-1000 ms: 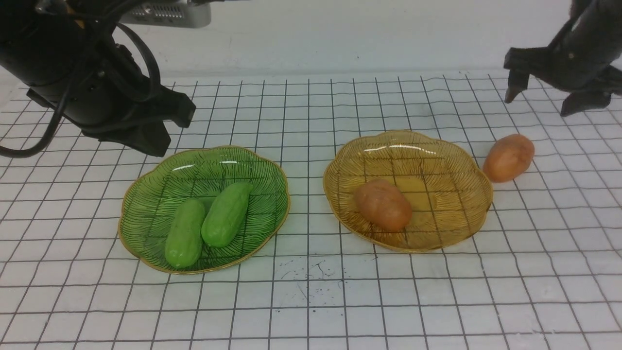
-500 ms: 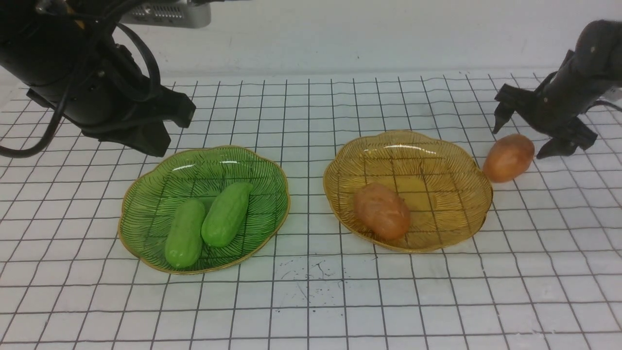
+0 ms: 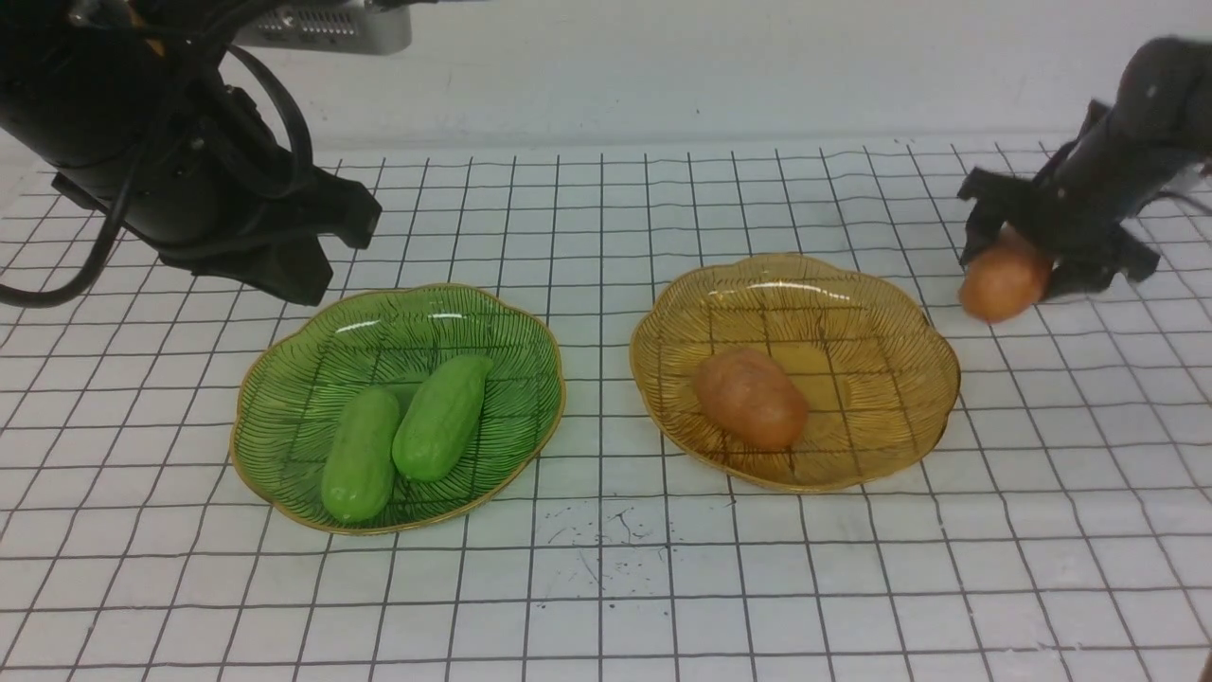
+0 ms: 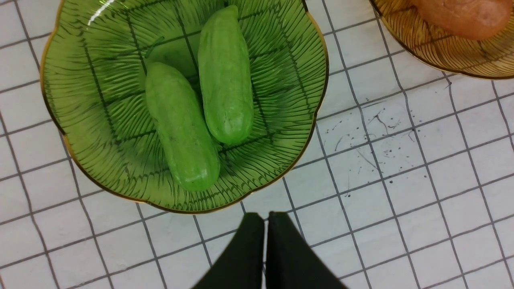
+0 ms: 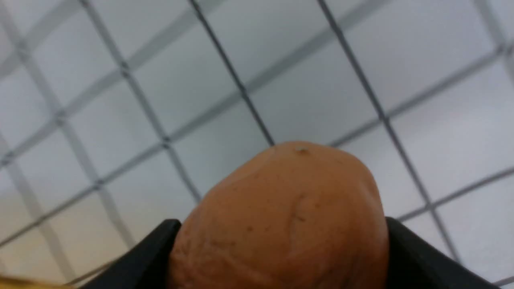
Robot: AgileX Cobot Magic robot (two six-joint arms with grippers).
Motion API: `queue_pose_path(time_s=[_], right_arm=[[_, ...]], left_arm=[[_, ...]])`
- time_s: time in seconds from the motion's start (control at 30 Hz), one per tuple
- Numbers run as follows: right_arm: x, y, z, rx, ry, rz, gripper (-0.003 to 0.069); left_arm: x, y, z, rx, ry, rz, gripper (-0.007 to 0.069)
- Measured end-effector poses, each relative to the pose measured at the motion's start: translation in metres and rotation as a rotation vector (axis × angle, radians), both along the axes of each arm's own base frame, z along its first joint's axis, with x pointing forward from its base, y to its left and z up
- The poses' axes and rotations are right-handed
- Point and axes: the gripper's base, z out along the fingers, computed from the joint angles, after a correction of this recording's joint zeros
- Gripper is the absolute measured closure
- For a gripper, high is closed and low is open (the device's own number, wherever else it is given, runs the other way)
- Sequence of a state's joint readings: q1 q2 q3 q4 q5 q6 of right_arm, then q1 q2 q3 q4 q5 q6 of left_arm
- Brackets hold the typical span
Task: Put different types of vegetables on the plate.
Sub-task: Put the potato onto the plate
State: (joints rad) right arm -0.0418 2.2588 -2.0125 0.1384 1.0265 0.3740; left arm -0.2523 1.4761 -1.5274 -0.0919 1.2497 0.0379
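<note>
Right hand (image 3: 1013,270): clamped on the outer potato (image 3: 999,289). One black finger (image 5: 425,261) presses on each side of it, and up close the potato pretty much fills the gap.
Outer potato: orange-brown and oval, sitting in that grip out past the right edge of the amber plate (image 3: 852,317), not over it. Honestly can't tell if its underside is touching the surface (image 3: 606,587) or not.
Left hand (image 4: 266,216): fingers shut flat against each other with nothing between them. It hangs by the far-left side of the green plate (image 3: 454,322), touching none of the veggies.
Plated potato (image 3: 750,398): same orange-brown kind, lying inside the amber plate, toward its near-left part.
Left cucumber (image 3: 361,467): light green and smooth, lying in the green plate, with its near end close to the gold rim.
Right cucumber (image 3: 442,429): right alongside the left one, also in the green plate. They touch along part of their length and both angle the same way.
Plates: see-through, wavy gold-edged rims, side by side on the surface with a gap between them.
Surface: white with a black grid, and some dark scribbly specks near the middle front.
</note>
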Motion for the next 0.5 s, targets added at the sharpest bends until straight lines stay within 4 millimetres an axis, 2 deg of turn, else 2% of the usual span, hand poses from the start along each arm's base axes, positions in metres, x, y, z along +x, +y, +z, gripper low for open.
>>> queue_pose_path(time_s=[0.03,0.07,0.17,0.27,0.3,0.43,0.47,0.5], right_arm=[[-0.001,0.0,0.018,-0.013,-0.029,0.028,0.0121],[-0.006,0.004,0.046,-0.017,-0.066,0.077,0.0121],[-0.019,0.02,0.076,0.011,-0.063,0.184,0.0121],[-0.022,0.039,0.077,0.015,-0.048,0.27,0.0121],[-0.022,0.039,0.077,0.013,-0.047,0.273,0.0121],[-0.027,0.083,0.053,-0.014,0.021,0.414,0.0121],[-0.027,0.085,0.051,-0.019,0.025,0.423,0.0121],[-0.03,0.099,0.04,-0.052,0.06,0.468,0.0121]], left_arm=[[0.0,0.0,0.0,0.0,0.0,0.0,0.0632],[0.0,0.0,0.0,0.0,0.0,0.0,0.0632],[0.0,0.0,0.0,0.0,0.0,0.0,0.0632],[0.0,0.0,0.0,0.0,0.0,0.0,0.0632],[0.0,0.0,0.0,0.0,0.0,0.0,0.0632],[-0.002,0.0,0.002,-0.001,-0.005,0.0,0.0632],[-0.002,0.001,0.002,-0.002,-0.008,0.0,0.0632],[-0.006,0.002,0.006,-0.005,-0.021,0.0,0.0632]])
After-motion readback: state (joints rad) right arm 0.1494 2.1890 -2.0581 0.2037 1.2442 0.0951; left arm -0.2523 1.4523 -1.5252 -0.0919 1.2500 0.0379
